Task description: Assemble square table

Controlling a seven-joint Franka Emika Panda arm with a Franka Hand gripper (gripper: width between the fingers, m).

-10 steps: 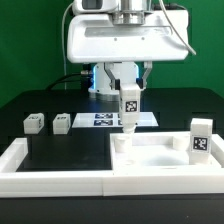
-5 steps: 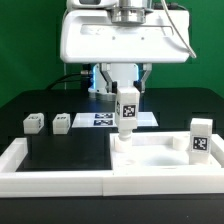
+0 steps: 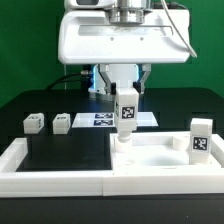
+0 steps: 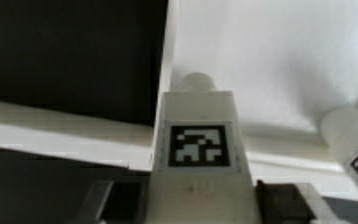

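Rail (image 3: 50, 181) runs along tabletop (image 3: 70, 148) front, adjoining slab (image 3: 165, 160) on exterior view's left. Slab lies flat on tabletop. Standing leg (image 3: 201, 139) is upright on slab, near its edge on exterior view's right. Pincer (image 3: 126, 93) hangs above slab's far corner on exterior view's left, fingers clamped on held leg (image 3: 125, 112). Held leg is upright, tag facing camera, tip at corner; seating unclear. Beyond slab on exterior view's left: leg block (image 3: 35, 122), another block (image 3: 62, 122), then marker board (image 3: 105, 119).

The exterior view is bright and even. The white square table (image 3: 160, 165) under the pincer (image 3: 124, 96) shines so much its edges wash out. The wrist view is dimmer and blurry; the leg block (image 4: 201, 130) in the pincer looks fuzzy, with grey shade beside it.
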